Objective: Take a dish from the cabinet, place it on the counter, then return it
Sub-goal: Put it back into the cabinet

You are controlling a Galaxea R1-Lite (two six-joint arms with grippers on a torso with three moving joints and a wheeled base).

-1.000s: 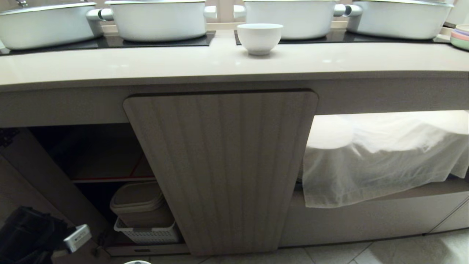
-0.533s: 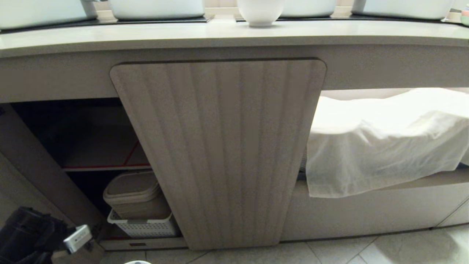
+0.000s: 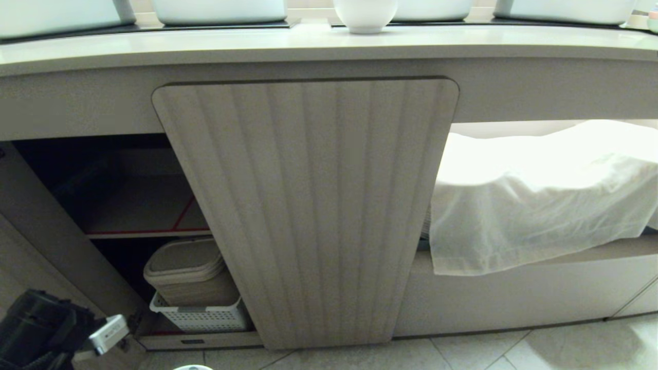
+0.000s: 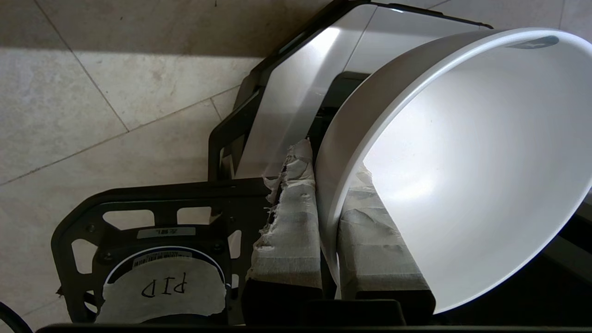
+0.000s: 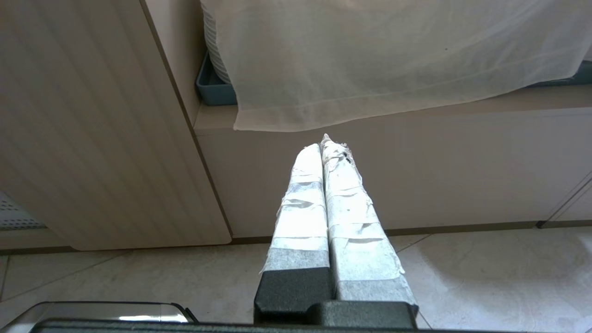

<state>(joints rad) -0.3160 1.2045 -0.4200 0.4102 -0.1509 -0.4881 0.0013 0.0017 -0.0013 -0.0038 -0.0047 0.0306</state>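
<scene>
The left gripper (image 4: 323,222) pinches the rim of a white bowl (image 4: 462,162) low over floor tiles (image 4: 92,92). The right gripper (image 5: 326,143) hangs closed and empty near the ribbed door (image 3: 308,205), whose left edge borders the cabinet (image 3: 128,195) opening.

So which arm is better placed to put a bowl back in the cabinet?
Left. The left gripper is clamped on a white bowl by its rim, low beside the cabinet's open left compartment. The right gripper is shut, empty, facing the cloth side.
</scene>
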